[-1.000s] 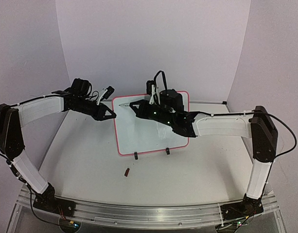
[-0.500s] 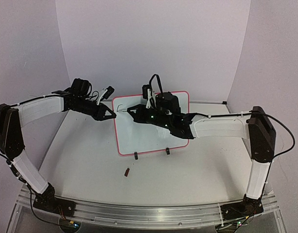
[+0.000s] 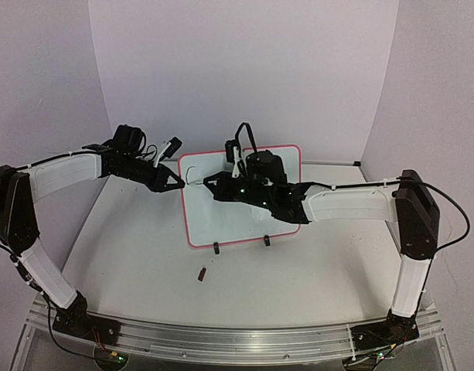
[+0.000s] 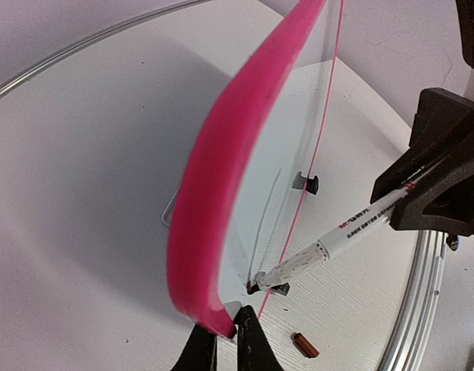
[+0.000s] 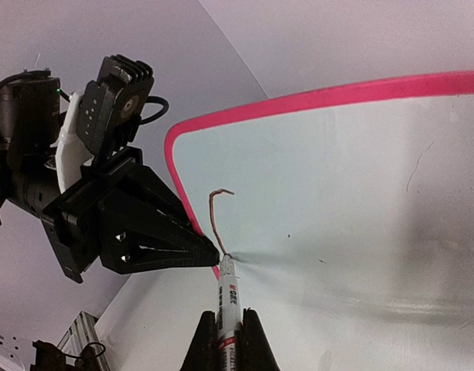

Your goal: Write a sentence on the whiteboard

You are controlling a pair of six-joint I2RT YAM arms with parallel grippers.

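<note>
Whiteboard [image 3: 221,220], glossy, pink-framed: left gripper [image 4: 225,340] pinches its left edge; right gripper [image 5: 225,328] clamps a white marker [image 4: 337,239] touching its top-left corner, blank surface rightward.

Light: bright, even, diffuse, violet-tinted.
Shadows: soft and faint on the table [image 3: 144,263].
Glare: whiteboard [image 5: 360,193] carries grey reflections.
Distortion: wrist views bow straight edges.
Focus: marker [image 4: 352,232] print sharp.

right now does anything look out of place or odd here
One thing: a small dark red-brown piece, possibly the cap of the marker, lies loose on the table in front of the whiteboard. Nothing else stands out.
</note>
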